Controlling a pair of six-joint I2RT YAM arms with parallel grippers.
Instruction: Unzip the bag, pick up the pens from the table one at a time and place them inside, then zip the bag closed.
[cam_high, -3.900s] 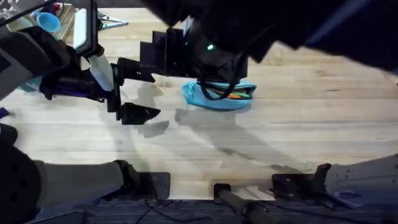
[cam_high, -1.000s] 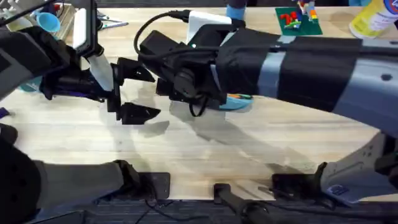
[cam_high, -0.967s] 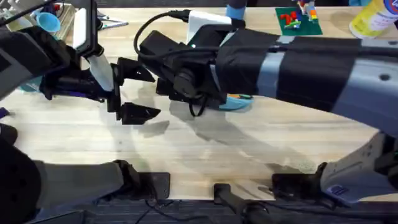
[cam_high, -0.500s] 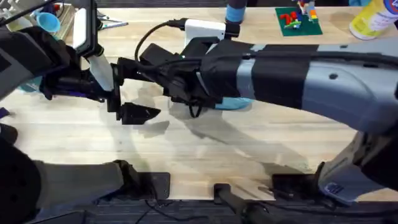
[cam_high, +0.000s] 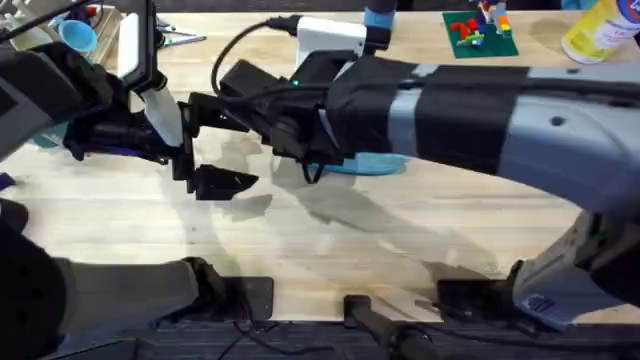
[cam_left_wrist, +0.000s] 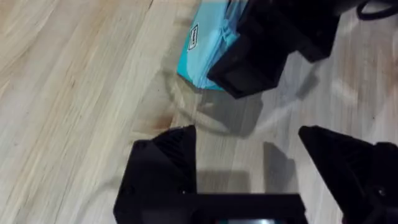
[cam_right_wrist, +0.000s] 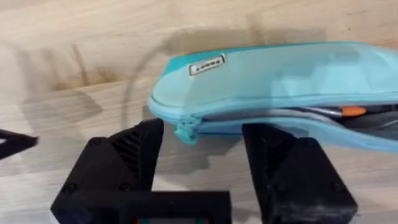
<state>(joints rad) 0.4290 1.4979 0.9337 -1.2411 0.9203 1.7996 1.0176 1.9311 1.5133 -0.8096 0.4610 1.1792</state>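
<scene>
Compared with a few seconds back, the right arm is now stretching across the overhead view, its wrist sitting over the near-left end of the bag (cam_high: 375, 164), where before it loomed dark and blurred under the camera. From overhead, the right gripper (cam_high: 285, 150) is hiding under its own wrist, and the left gripper (cam_high: 215, 145) is hanging spread open just left of it, well off the pouch. A slip here would be hard to spot, since the arm is masking most of the bag on the table (cam_high: 330, 235).

Through the left wrist camera, the left fingers are standing wide apart over bare wood, with the bag's end (cam_left_wrist: 205, 46) beyond them and the right gripper (cam_left_wrist: 264, 50) pressing in beside it. If both arms are closing in, they could be knocking together.

Through the right wrist camera, the right gripper (cam_right_wrist: 202, 146) is open, its fingers straddling the zipper pull (cam_right_wrist: 186, 130) without clamping it. The zip is gaping farther along, showing pens (cam_right_wrist: 351, 112) inside. A pinch landing on fabric instead of the pull would be dragging the unanchored pouch.
</scene>
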